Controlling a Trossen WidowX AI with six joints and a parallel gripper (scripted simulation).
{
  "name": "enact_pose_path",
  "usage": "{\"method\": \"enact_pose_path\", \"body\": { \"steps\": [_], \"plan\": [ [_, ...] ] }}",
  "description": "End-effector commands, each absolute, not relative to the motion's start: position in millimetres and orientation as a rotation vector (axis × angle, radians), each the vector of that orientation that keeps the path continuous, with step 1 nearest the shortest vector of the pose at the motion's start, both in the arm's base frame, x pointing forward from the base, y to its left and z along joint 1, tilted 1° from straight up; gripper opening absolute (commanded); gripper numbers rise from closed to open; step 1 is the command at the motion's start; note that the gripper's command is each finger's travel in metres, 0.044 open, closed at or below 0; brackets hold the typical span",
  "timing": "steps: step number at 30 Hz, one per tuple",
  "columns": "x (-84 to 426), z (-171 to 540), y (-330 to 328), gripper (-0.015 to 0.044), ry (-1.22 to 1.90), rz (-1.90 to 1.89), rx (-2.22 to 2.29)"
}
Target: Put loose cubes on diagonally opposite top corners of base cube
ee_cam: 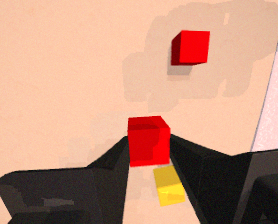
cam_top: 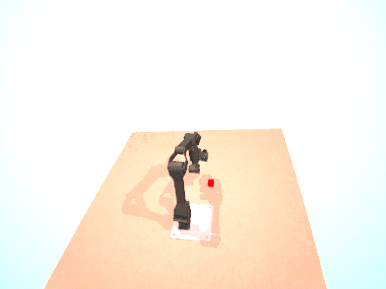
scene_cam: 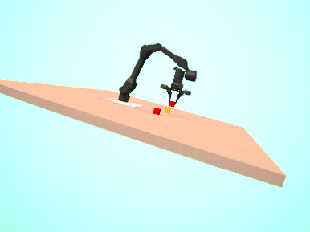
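Note:
My gripper is shut on a red cube and holds it raised above the table. In the top view only a sliver of red shows beside the dark fingers. The yellow cube, apparently the base, sits on the table, below the held cube in the exterior view. In the top view it is hidden by the arm. The other red cube rests on the table, apart from the yellow cube and from the gripper.
The arm stands on a pale base plate, whose edge also shows at the right of the wrist view. The wooden table top carries shadows of the arm.

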State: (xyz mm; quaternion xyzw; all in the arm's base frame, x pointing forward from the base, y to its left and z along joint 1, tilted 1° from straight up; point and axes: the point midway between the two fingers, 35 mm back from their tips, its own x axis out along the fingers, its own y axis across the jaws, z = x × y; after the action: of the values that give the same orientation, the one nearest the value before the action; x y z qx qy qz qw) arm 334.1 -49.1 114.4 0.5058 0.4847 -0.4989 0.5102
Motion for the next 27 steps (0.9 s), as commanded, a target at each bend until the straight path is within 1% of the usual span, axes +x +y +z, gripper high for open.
{"method": "enact_pose_path", "body": {
  "steps": [1,21,27],
  "plan": [
    [333.2,124.7,-48.6,0.0105,1.162,-1.203,1.225],
    [326.6,162.4,-48.0,0.0105,1.16,-1.227,1.227],
    [327.6,158.9,-35.8,0.0105,1.26,-1.066,1.062]
  ]
}}
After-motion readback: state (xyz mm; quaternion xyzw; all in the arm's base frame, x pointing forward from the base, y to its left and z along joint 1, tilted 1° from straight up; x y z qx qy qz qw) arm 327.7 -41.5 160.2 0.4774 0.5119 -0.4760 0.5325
